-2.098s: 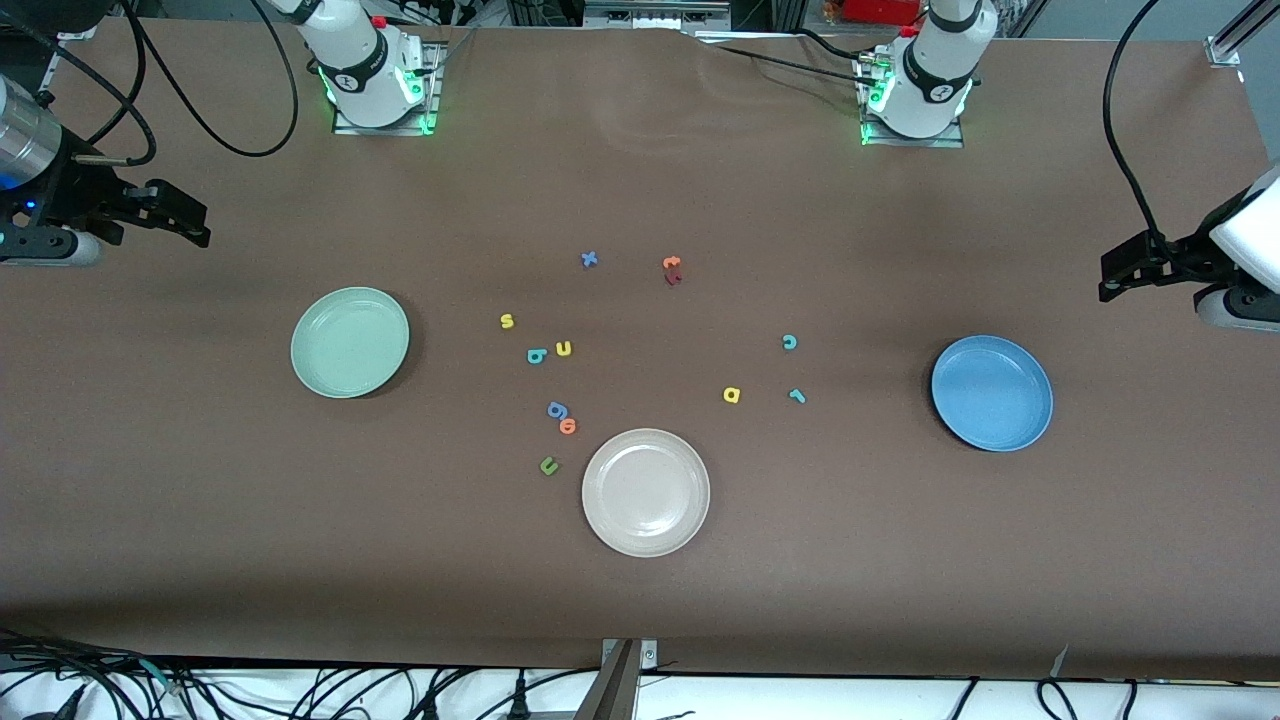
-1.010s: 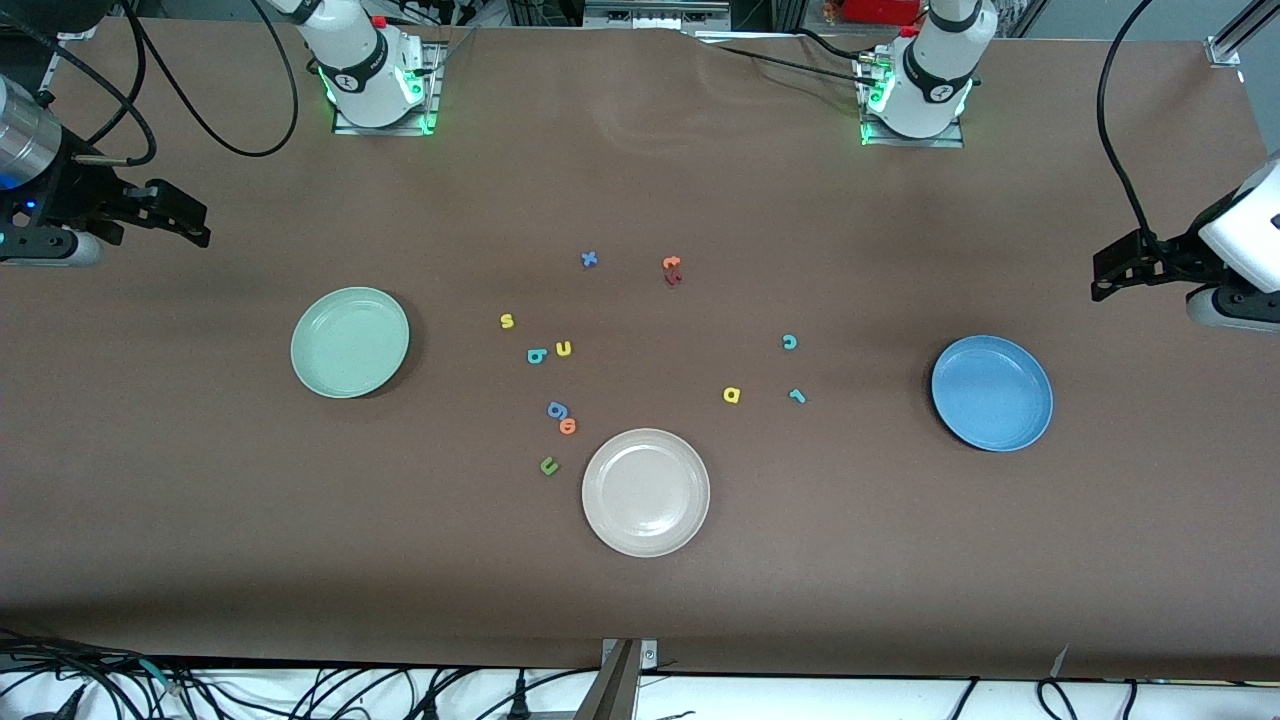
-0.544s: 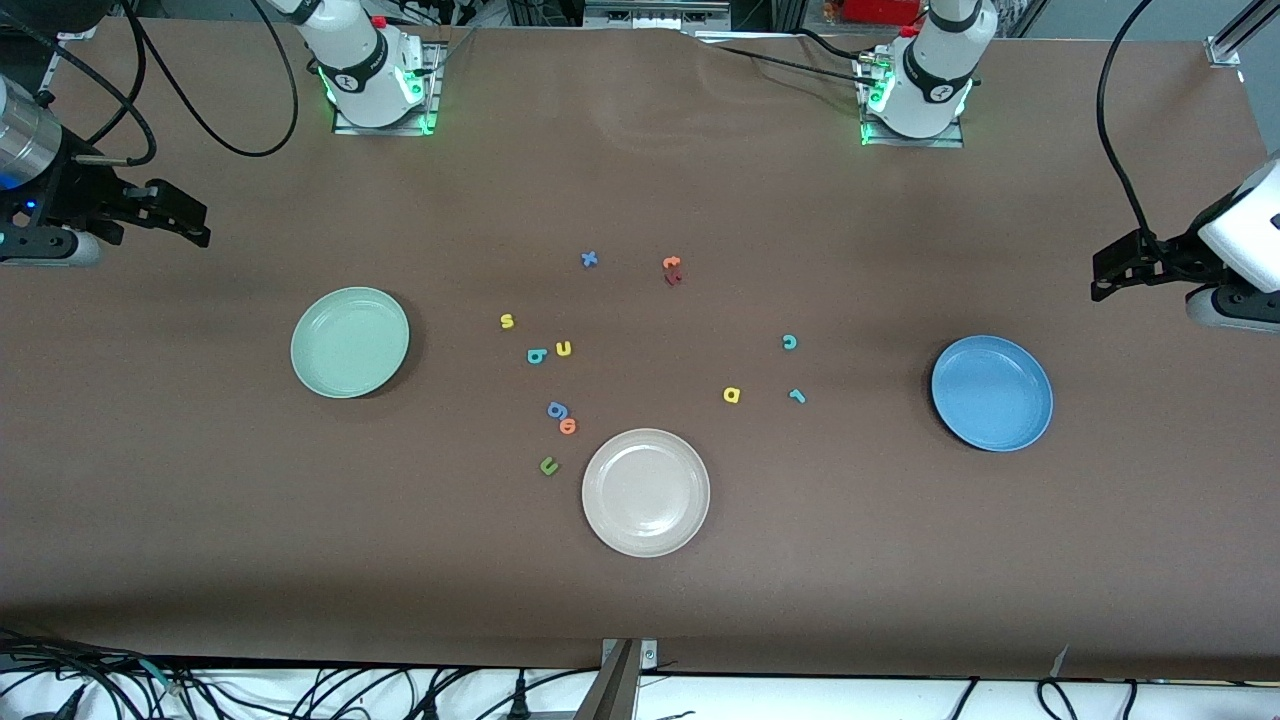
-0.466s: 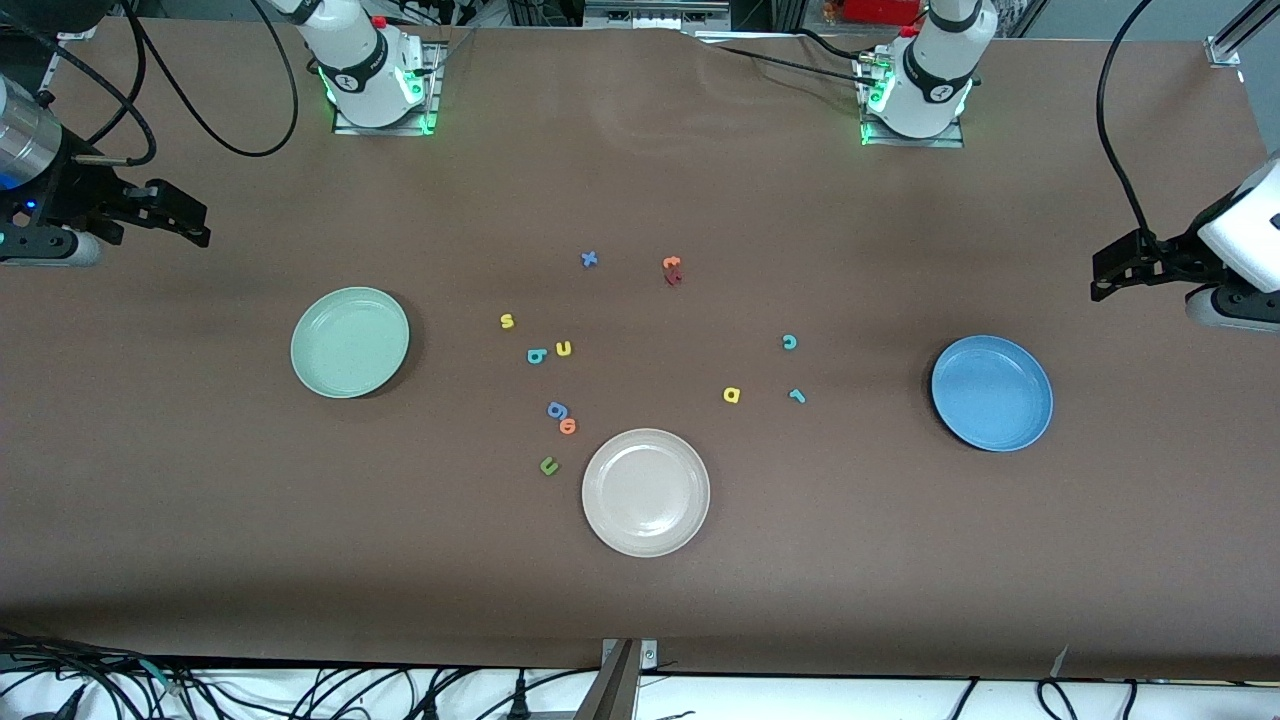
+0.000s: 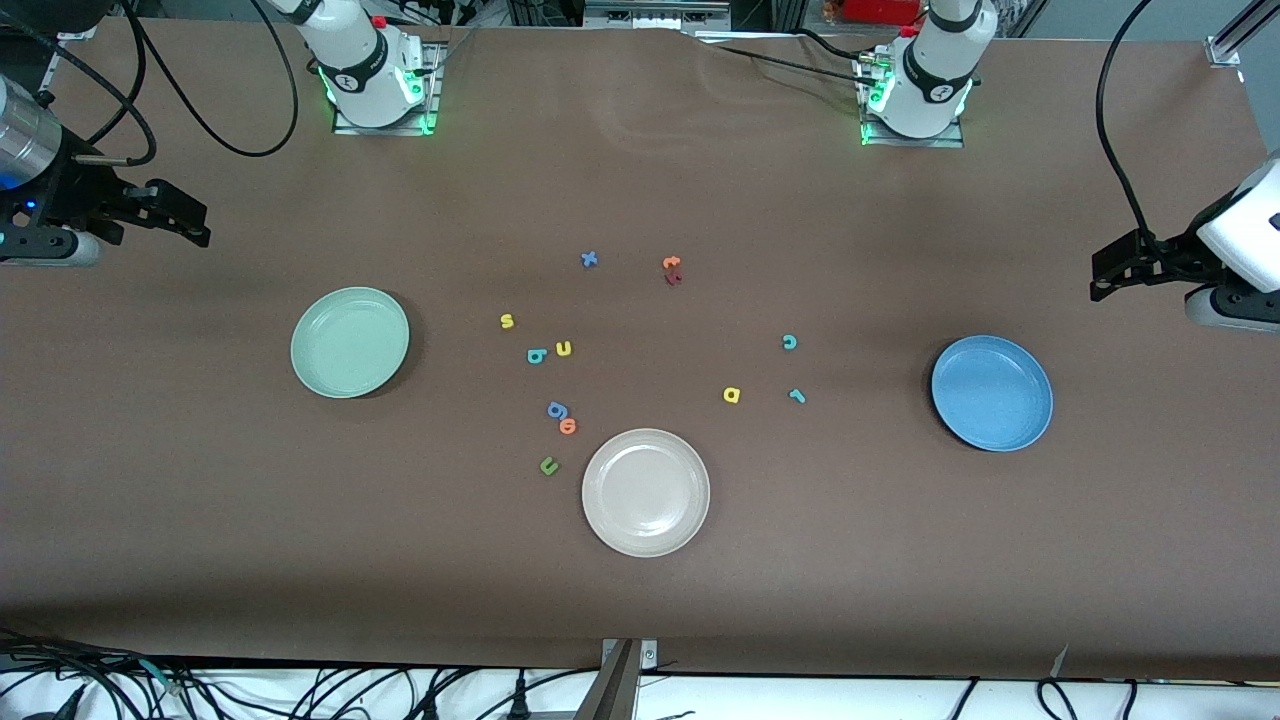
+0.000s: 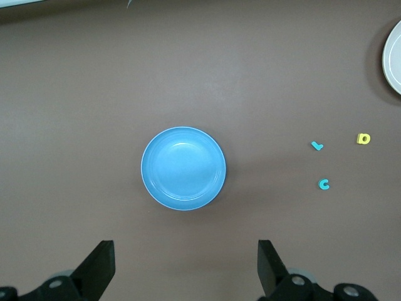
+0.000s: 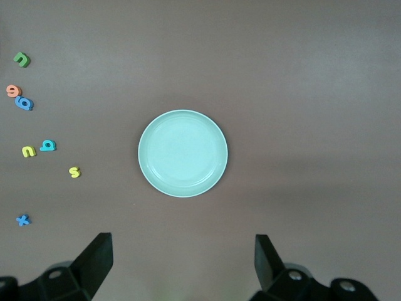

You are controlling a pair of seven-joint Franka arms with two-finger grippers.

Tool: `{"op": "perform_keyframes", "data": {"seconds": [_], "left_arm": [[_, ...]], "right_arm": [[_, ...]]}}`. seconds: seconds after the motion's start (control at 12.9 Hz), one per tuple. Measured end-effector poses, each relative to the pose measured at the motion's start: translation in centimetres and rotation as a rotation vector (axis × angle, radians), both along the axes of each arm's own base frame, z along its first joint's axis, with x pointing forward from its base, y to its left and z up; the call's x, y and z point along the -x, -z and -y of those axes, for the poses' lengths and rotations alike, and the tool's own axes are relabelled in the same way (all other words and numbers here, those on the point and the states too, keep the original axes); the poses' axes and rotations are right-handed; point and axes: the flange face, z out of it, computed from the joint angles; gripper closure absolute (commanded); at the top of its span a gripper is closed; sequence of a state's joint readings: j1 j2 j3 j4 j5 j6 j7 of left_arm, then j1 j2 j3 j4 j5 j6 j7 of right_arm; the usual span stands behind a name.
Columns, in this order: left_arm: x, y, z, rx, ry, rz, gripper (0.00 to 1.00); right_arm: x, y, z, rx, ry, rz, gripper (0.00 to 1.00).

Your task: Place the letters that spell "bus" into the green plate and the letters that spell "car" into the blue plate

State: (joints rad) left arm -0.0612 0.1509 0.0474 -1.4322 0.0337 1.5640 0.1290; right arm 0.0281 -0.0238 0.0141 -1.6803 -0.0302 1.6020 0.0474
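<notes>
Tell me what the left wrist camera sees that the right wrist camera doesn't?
Only the left wrist view shows the blue plate, the teal c, teal r, yellow a, a beige plate's edge and the open left gripper. Only the right wrist view shows the green plate, other letters and the open right gripper. Both show the brown table.

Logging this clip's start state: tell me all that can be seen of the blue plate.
The blue plate is round, medium blue, smooth and slightly glossy, with a raised rim and a shallow well. It sits flat and upright on the brown table toward the left arm's end, with nothing in it. Nothing touches it except the table. The nearest letters, the teal r and teal c, lie apart from it toward the table's middle. The open left claw is up in the air roughly over it.
</notes>
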Motion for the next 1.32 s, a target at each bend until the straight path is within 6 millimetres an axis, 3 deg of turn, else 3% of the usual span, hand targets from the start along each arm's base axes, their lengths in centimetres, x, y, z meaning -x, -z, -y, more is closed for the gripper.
{"op": "perform_keyframes", "data": {"seconds": [1.32], "left_arm": [[0.0,0.0,-0.4,-0.001,-0.009,0.000,0.00]], "right_arm": [[0.4,0.3,1.0,0.001,0.019,-0.037,0.00]]}}
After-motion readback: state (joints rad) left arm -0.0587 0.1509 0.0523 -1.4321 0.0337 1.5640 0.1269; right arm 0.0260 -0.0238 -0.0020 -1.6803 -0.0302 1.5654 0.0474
